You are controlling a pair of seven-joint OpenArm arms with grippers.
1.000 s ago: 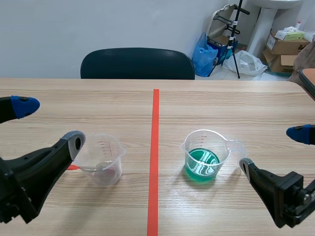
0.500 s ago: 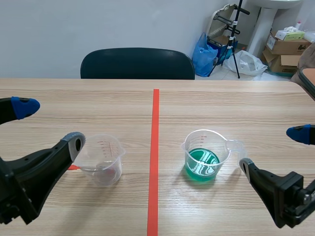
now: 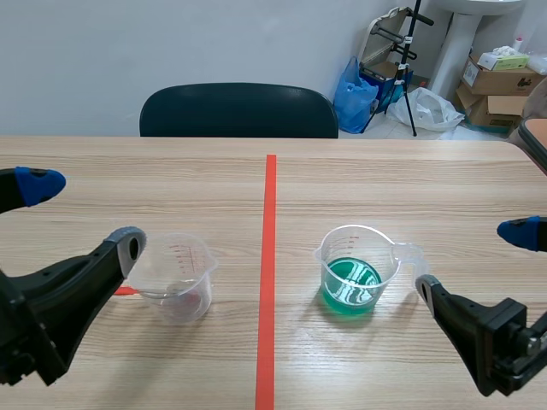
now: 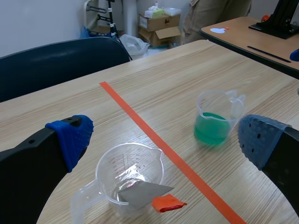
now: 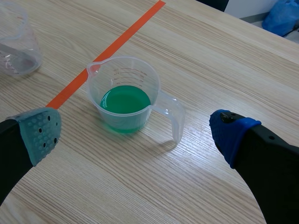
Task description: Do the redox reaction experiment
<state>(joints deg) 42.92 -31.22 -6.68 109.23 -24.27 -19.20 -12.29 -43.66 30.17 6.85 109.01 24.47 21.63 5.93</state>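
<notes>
Two clear plastic measuring cups stand upright on the desk [image 3: 410, 179], one each side of the orange-red tape line [image 3: 267, 282]. The right cup [image 3: 352, 272] is about a third full of green liquid [image 5: 125, 102], with its spout toward the line and its loop handle toward the right arm. It sits ahead of the right jaws, which are wide open and empty, with neither pad touching it. The left cup [image 3: 175, 278] shows no liquid that I can see, just a thin grey metal-looking strip [image 4: 140, 193] lying loose inside, with an orange-red end [image 4: 167, 203] at the rim. The left jaws are also spread wide, holding nothing, the cup low between them and clear of both blue pads [image 4: 70, 137]. Risks as I judge them: the walls look thin, smooth and springy, so a hard squeeze could bow the right cup and slop green over the rim. A light cup on smooth wood-grain laminate could skid or tip if one pad lands first. A fast or off-line pour could miss the left cup's mouth. The loose strip could shift or flip out if that cup gets bumped.
</notes>
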